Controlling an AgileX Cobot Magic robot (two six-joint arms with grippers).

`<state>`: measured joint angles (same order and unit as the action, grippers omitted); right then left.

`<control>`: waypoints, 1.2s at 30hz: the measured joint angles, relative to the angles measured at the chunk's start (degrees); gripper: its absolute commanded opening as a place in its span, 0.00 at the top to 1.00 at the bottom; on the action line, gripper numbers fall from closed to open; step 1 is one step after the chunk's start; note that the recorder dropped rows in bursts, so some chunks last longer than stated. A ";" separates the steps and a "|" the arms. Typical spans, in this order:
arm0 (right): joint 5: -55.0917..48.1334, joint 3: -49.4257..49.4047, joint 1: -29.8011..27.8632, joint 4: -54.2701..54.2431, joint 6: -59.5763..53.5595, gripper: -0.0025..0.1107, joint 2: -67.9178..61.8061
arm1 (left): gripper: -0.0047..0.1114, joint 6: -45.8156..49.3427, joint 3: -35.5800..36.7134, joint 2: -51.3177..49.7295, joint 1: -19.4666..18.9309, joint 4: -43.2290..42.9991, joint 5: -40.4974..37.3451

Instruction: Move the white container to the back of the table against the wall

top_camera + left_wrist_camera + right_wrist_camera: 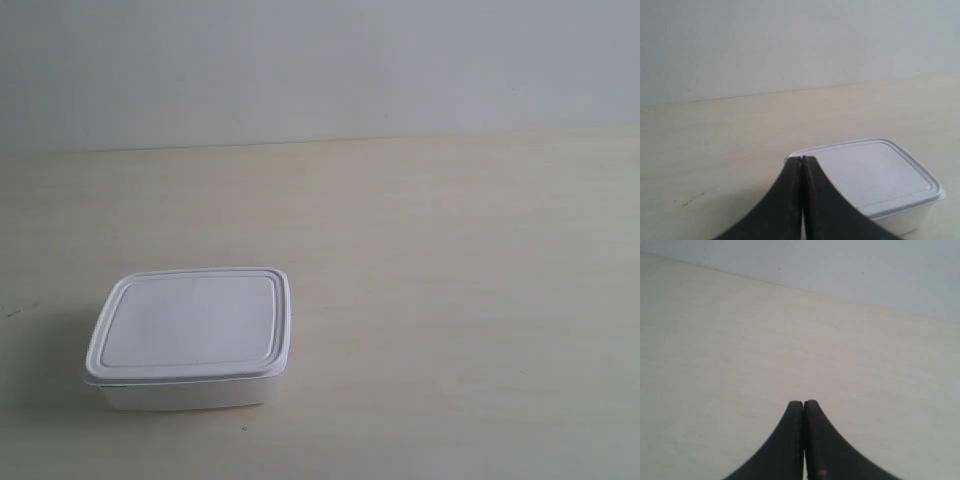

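The white container [190, 335], lid on, rests on the pale table [450, 260] near the front at the exterior view's left, well away from the wall [320, 60]. No arm shows in the exterior view. In the left wrist view the container [875, 177] lies just beyond and beside my left gripper [802, 159], whose black fingers are pressed together with nothing between them; their tips overlap the lid's far left corner in the picture, and contact cannot be judged. My right gripper [803, 402] is shut too, over bare tabletop [765, 340], with the container out of its view.
The wall [790, 40] meets the table's back edge along a straight line. A tiny dark speck [243, 428] lies in front of the container, and a small dark mark [687, 202] is on the table to one side.
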<state>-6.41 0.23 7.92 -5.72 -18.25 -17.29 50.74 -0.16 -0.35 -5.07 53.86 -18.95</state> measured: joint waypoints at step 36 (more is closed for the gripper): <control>-7.95 21.01 0.00 -4.99 32.89 0.98 -10.50 | 0.96 -5.05 -8.56 -10.95 0.00 30.64 5.57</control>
<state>-14.36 21.25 7.92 -10.71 14.64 -27.80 45.69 -8.72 -11.30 -5.07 84.50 -13.38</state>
